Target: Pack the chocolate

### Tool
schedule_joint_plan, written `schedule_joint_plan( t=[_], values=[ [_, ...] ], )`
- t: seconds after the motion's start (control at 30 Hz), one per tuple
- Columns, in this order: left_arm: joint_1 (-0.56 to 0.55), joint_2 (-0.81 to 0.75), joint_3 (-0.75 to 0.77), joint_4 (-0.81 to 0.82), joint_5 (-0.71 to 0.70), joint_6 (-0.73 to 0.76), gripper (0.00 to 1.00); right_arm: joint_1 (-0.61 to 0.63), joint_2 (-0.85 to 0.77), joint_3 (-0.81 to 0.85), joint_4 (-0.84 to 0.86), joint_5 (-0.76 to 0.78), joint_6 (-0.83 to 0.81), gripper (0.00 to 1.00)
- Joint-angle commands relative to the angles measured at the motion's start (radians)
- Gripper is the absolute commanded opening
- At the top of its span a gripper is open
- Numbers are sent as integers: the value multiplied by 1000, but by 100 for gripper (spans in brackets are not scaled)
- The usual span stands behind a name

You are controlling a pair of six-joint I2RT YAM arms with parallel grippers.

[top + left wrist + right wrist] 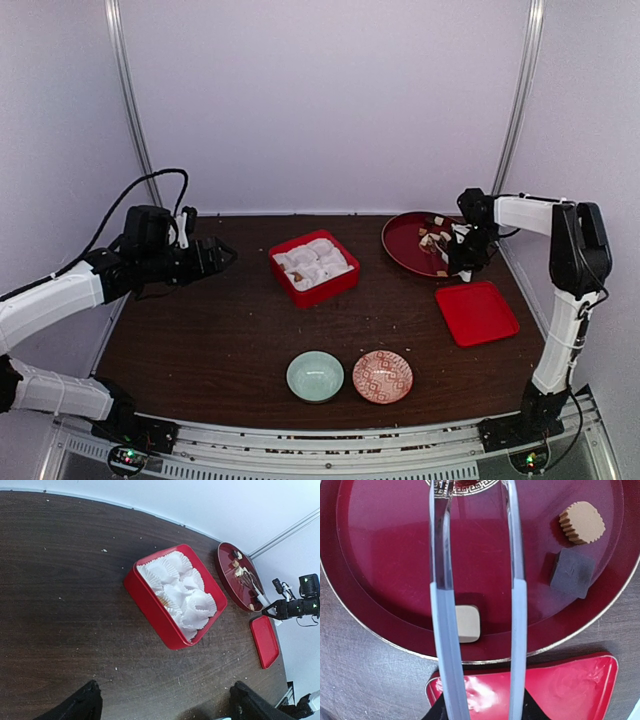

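Chocolate pieces lie on a dark red plate [380, 580]: a tan ridged one [581, 522], a dark grey square [572, 573] and a whitish square [467, 623]. My right gripper [482, 713] is shut on slim silver tongs [440, 555], whose two arms stand apart over the plate with nothing between them. In the top view the right gripper [462, 255] is at the plate's [405, 245] near right rim. A red box [314, 267] of white paper cups [187, 592] sits mid-table. My left gripper [165, 705] is open and empty, left of the box.
A flat red lid [476, 312] lies just in front of the plate, under my right wrist [560, 685]. A pale green bowl [315, 376] and a red patterned bowl [382, 376] stand side by side near the front edge.
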Motion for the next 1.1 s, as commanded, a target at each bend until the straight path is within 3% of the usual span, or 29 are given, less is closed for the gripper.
schedule_joint_plan(
  t=[0.0, 0.37, 0.87, 1.07],
  values=[
    [9, 10, 18, 40, -2, 16, 91, -4, 19, 39, 14, -22, -13, 32],
    [12, 14, 20, 40, -1, 16, 91, -4, 17, 53, 9, -56, -16, 24],
    [12, 14, 12, 55, 9, 14, 91, -3, -201, -72, 11, -84, 7, 19],
    [11, 7, 4, 59, 9, 13, 91, 18, -273, -74, 2, -180, 7, 18]
  ],
)
